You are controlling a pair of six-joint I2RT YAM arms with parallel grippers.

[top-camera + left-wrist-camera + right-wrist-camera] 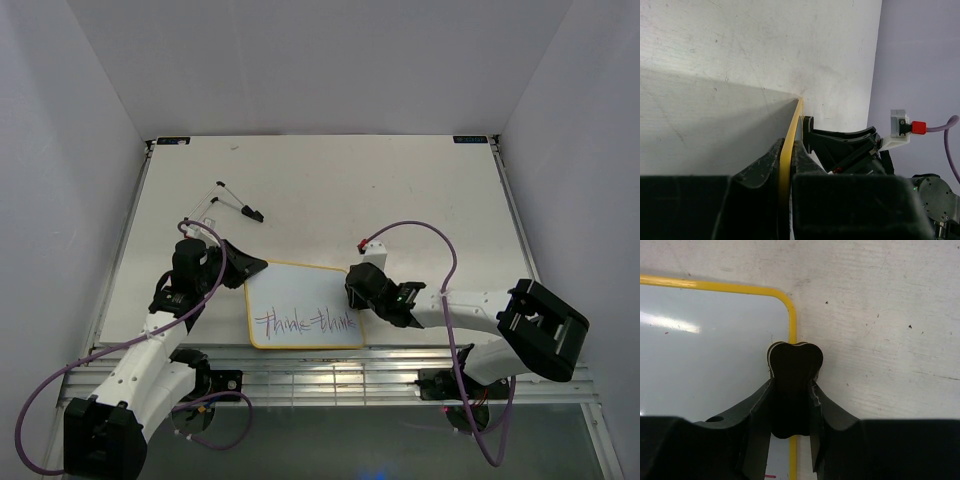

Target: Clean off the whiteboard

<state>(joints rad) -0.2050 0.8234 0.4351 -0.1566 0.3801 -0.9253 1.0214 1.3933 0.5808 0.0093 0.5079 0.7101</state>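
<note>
Currently your left gripper (248,270) is clamping the left edge of the whiteboard (300,295), which is lying between both grippers. Your right gripper (356,291) is part open around the eraser (795,360) at its upper-right corner, and all the writing (305,323) is awaiting wiping.

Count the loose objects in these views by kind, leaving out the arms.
Whiteboard: 1
Eraser: 1
Thin dark object, too small to identify: 1
Total: 3

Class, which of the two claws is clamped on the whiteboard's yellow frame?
The left claw: it pinches the whiteboard by its yellow frame, whereas the right claw is part open around a small black eraser instead.
</note>
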